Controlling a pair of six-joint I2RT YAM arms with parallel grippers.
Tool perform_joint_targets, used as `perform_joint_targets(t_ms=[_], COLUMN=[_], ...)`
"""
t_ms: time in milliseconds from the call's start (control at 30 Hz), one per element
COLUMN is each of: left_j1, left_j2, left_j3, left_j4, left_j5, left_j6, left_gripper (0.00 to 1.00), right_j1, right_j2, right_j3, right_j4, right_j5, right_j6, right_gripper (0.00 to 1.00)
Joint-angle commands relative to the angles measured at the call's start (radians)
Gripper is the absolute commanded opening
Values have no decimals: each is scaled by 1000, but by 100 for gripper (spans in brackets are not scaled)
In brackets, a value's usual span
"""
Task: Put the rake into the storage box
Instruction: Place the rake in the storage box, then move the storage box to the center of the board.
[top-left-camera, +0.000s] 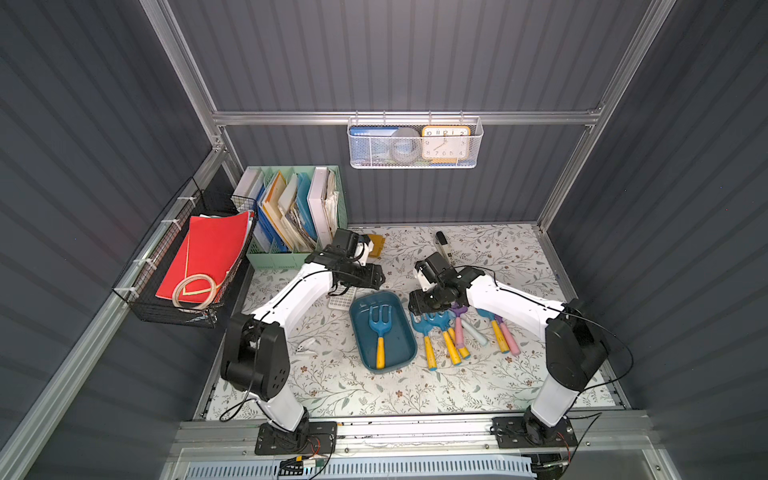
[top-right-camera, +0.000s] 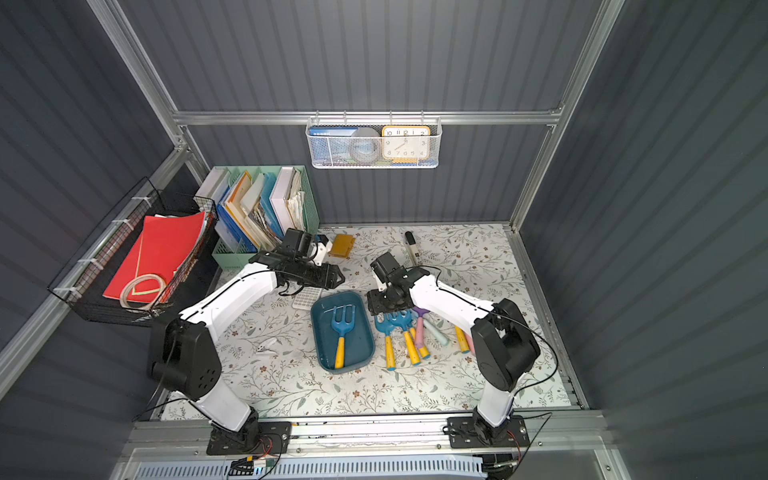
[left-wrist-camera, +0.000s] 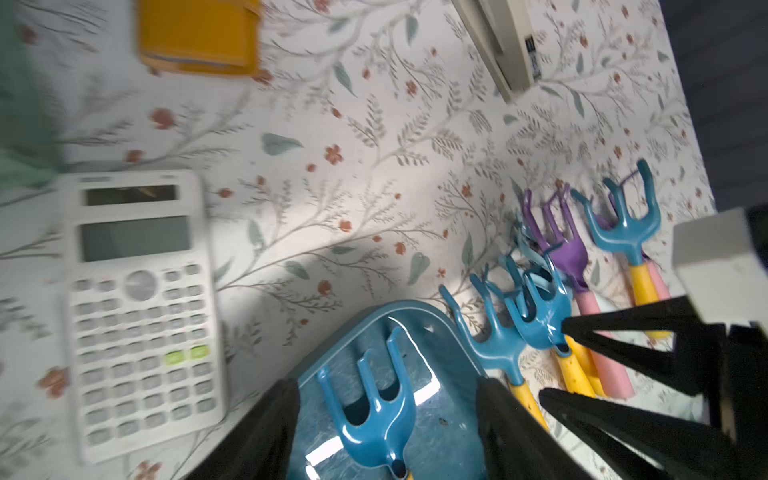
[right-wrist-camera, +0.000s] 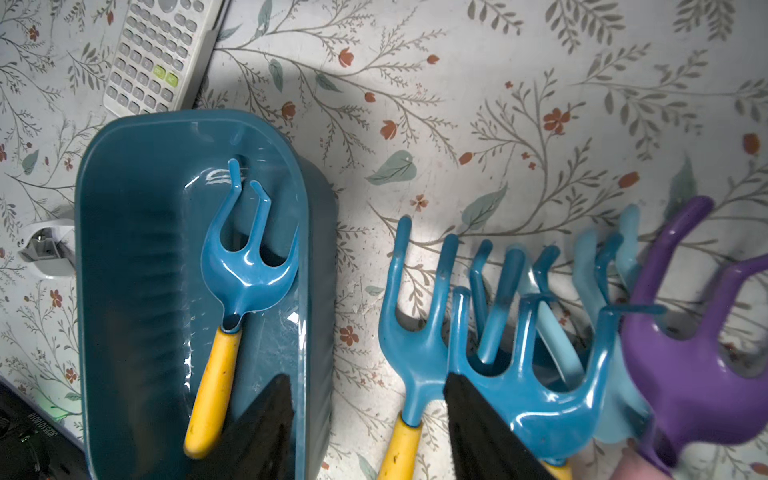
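Rising from the near edge, the left arm and right arm lean over the floral counter. Above the teal storage box, where a blue rake lies flat, the left end effector hovers released. Just right, the right end effector, jaws apart, hovers by the tines of a second rake.

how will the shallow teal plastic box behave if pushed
Likely slides easily: the shallow teal plastic storage box looks light on the smooth floral mat. Its low, wide shape should resist tipping. The blue plastic rake with yellow handle lying loose inside may shift.
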Motion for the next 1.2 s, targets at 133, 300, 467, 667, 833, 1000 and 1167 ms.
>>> perform_joint_targets(t_ms=[133, 300, 467, 667, 833, 1000, 1167], left_j1=[-2, -2, -2, -2, -2, -2, 0], left_j2=[8, 73, 146, 217, 258, 341, 442], left_j3=[-101, -139, -106, -51, -2, 136, 272], left_j4=[-198, -231, -242, -255, -253, -255, -245], left_j5=[-306, -189, -147, -158, -194, -223, -273], left_j6=[-118, -103, -80, -63, -63, -63, -55], left_gripper=[71, 63, 45, 23, 17, 15, 15], right_j1=[-2, -3, -4, -10, -17, -25, -34], right_j2=[36, 61, 76, 82, 76, 64, 47], right_j3=[26, 57, 79, 70, 56, 25, -12], right_j4=[-12, -24, -34, -33, -35, -29, -14], right_j5=[8, 6, 6, 22, 32, 55, 86], right_j6=[-9, -17, -22, -8, 5, 23, 36], right_gripper=[62, 62, 62, 61, 61, 61, 61])
